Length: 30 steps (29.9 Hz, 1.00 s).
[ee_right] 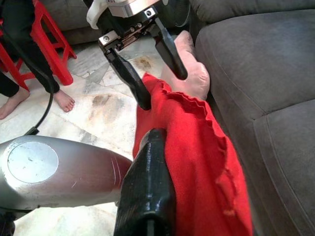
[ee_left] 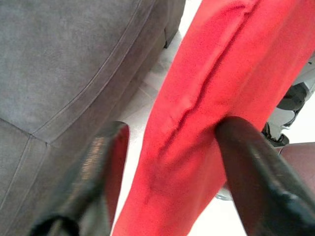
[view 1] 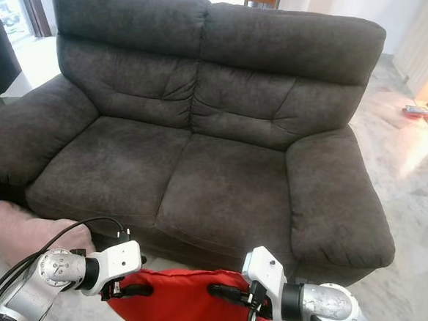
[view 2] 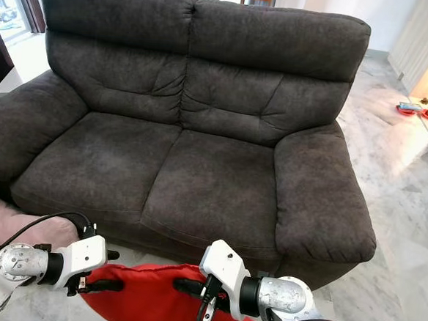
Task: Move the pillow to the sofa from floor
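I have the red pillow [view 1: 182, 305] held up between both arms, low in front of the dark grey sofa [view 1: 200, 145] and clear of its seat cushions. My left claw [view 1: 128, 290] has its fingers spread around the pillow's left edge, one on each side of the fabric. My right claw [view 1: 223, 292] pinches the right edge; in the right wrist view a black finger [ee_right: 147, 182] presses against the red cloth. A pink pillow [view 1: 29, 232] lies on the marble floor [view 1: 410, 189] beside the sofa's left corner.
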### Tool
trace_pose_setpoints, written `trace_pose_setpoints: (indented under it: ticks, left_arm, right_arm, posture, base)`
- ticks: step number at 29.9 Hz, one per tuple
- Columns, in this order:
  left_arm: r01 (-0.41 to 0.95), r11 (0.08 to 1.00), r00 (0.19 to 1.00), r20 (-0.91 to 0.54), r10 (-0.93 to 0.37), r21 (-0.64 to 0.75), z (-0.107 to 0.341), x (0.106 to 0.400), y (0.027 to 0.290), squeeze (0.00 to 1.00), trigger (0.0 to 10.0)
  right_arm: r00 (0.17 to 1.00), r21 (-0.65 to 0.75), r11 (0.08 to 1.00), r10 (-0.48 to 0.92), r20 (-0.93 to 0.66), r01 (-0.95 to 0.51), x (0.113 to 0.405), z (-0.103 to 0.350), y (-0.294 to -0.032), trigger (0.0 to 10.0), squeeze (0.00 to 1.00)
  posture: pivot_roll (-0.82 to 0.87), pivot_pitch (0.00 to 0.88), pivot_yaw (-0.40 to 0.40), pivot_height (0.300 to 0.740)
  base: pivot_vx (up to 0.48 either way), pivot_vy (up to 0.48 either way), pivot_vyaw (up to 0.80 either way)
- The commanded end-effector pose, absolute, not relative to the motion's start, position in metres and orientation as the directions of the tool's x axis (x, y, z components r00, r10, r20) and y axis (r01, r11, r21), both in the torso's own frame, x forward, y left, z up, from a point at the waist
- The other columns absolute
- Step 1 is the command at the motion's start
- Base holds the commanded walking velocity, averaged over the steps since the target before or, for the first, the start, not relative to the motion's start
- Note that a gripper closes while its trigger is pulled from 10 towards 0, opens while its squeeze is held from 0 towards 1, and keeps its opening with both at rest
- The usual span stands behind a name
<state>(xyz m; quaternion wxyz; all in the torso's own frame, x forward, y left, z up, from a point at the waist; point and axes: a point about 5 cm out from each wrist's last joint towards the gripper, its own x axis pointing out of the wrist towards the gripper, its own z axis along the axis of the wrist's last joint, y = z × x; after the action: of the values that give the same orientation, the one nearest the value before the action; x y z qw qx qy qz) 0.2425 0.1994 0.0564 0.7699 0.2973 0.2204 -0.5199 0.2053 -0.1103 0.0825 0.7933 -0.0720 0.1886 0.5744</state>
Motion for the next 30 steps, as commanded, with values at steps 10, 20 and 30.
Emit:
trace_pose_setpoints:
  ticks: [10,20,30]
  left_arm:
    - [0.940,0.275,0.336,-0.679,-0.653,0.201,0.048,0.246,0.206,1.00,10.0]
    - [0.928,0.280,0.366,-0.732,-0.574,0.244,0.023,0.239,0.218,0.00,10.0]
    - [0.915,0.299,0.399,-0.721,-0.566,0.271,0.015,0.237,0.224,0.00,10.0]
  right_arm:
    - [0.238,0.032,0.257,0.931,-0.278,-0.966,0.208,0.112,-0.097,10.0,0.00]
    - [0.234,0.025,0.251,0.932,-0.278,-0.968,0.208,0.113,-0.097,10.0,0.00]
    - [0.208,0.030,0.226,0.936,-0.285,-0.974,0.204,0.114,-0.099,10.0,0.00]
  posture:
    - [0.09,0.000,-0.033,0.740]
    - [0.09,0.000,-0.034,0.740]
    - [0.09,0.000,-0.036,0.740]
  base:
    - [0.000,0.000,0.00]
    - [0.000,0.000,0.00]
    - [0.000,0.000,0.00]
